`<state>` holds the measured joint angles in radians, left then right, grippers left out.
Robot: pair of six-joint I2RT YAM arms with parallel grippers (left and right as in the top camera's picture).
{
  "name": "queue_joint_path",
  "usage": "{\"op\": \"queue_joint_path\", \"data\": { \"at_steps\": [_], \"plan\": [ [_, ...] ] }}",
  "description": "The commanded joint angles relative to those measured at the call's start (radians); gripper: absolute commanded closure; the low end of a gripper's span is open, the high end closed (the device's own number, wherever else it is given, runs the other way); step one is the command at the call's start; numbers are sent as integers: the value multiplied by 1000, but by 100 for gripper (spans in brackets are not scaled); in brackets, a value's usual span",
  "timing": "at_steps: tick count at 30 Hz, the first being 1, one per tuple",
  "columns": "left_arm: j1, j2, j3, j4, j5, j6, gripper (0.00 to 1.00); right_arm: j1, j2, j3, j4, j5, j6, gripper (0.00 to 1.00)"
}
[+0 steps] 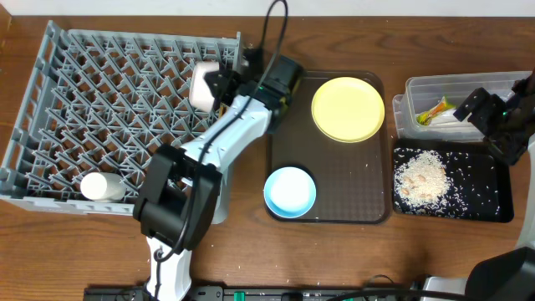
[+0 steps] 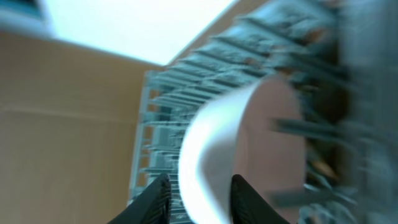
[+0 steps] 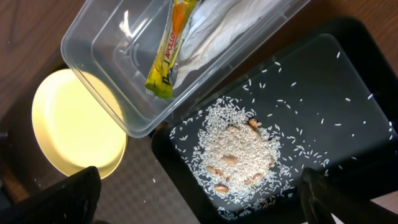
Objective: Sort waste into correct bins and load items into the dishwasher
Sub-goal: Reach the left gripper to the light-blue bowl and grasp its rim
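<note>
Fingers [image 2: 158, 199] of left gripper [image 2: 200, 196] clamped on white cup [image 2: 211, 149] rim, held over grey peg rack [image 1: 100, 100] — another white cup [image 1: 100, 186] laid inside. Right gripper [image 3: 202, 199] fingers [image 3: 78, 196] spread wide above shiny black tray [image 3: 348, 87] — rice [image 3: 239, 149] piled there. Wrapper [image 3: 163, 56], crumpled napkin [image 3: 211, 28] kept in clear tub [image 3: 93, 56].

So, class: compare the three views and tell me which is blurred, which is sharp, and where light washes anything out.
Left wrist: badly smeared, white cup and dish rack streaky, top blown white. Right wrist: crisp, single rice grains visible, yellow plate glowing overexposed. Overhead: sharp, evenly lit.
</note>
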<state>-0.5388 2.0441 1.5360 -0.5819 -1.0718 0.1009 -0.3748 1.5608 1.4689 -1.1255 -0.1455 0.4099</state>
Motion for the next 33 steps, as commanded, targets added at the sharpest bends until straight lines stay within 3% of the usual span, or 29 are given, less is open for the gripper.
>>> {"op": "queue_joint_path", "data": {
  "at_steps": [1,7,12,19,23,29,33],
  "plan": [
    [-17,0,3,-42,167,-81,63,0,-10,6,-1,-1,5,1],
    [-39,-61,5,-144,494,-206,50,0,-10,6,-1,-1,5,1],
    [-40,-174,5,-140,922,-219,48,0,-10,6,-1,-1,5,1],
    [-40,-200,5,-98,1242,-223,48,0,-10,6,-1,-1,5,1],
    [-40,-200,5,-211,1334,-245,47,0,-10,6,-1,-1,5,1],
    [-40,-200,5,-455,1333,-238,48,0,-10,6,-1,-1,5,1],
    [-42,-200,-27,-535,1288,-211,48,0,-10,6,-1,-1,5,1]
  ]
}}
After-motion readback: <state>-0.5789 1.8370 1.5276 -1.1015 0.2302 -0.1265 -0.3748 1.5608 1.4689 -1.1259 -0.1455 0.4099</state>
